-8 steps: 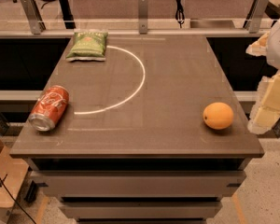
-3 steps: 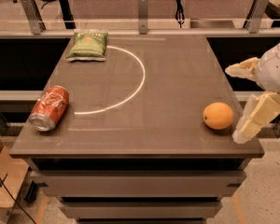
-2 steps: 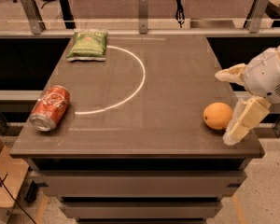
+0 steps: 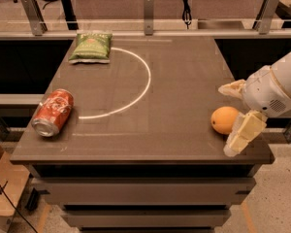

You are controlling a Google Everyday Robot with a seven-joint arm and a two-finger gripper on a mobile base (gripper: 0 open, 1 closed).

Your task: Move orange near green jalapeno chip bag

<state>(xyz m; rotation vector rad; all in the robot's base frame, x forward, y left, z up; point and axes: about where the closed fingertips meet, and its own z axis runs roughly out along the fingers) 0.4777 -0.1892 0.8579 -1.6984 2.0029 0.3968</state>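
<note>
One arm extended in from the right, hand (image 4: 227, 120) spread either side of the orange (image 4: 222, 119) at the counter's (image 4: 184, 72) near-right corner; green jalapeno chip bag (image 4: 91, 46) lay far left.

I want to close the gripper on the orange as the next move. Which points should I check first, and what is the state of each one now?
1. Gripper open, at the table's right edge: ok.
2. Orange between the two fingers, one behind it and one in front: ok.
3. Fingers touching the orange: cannot tell.
4. Green jalapeno chip bag in view, flat at the far left corner: ok.
5. Way to the bag free: ok; the red soda can lies on its side at the front left, off the direct line.
6. Orange near the bag: not ok, not yet done.
</note>
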